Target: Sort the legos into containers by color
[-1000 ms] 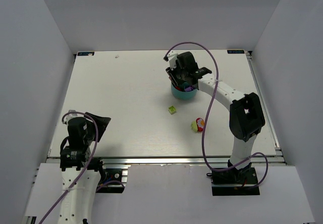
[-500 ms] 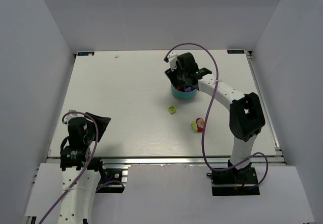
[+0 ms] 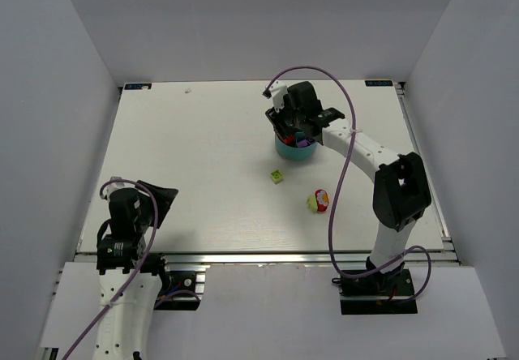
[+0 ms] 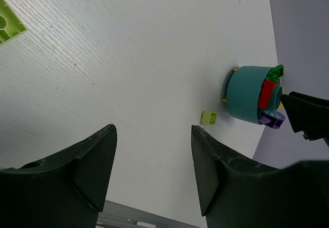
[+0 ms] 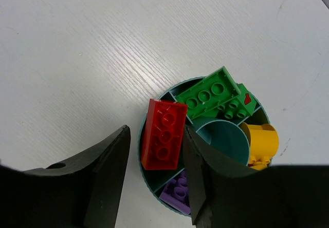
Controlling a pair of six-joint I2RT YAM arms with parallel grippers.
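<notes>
Lime lego (image 3: 277,177) sits on tabletop (image 3: 203,149), base-side of right pincer (image 5: 156,135), whose jaws are apart over teal bowl (image 3: 293,154). Left pincer (image 4: 152,135), also apart, is farther.

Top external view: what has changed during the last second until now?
The right arm's elbow shifted slightly to the right, while the right gripper stayed above the teal bowl. No taking or releasing is visible from this view. The left gripper, the lime brick and the yellow and red bricks kept their places.

right arm (image 3: 362,147): white links, black joints | left arm (image 3: 122,311): alike | cables (image 3: 330,226): purple | left gripper (image 4: 153,135): matte black fingers
</notes>
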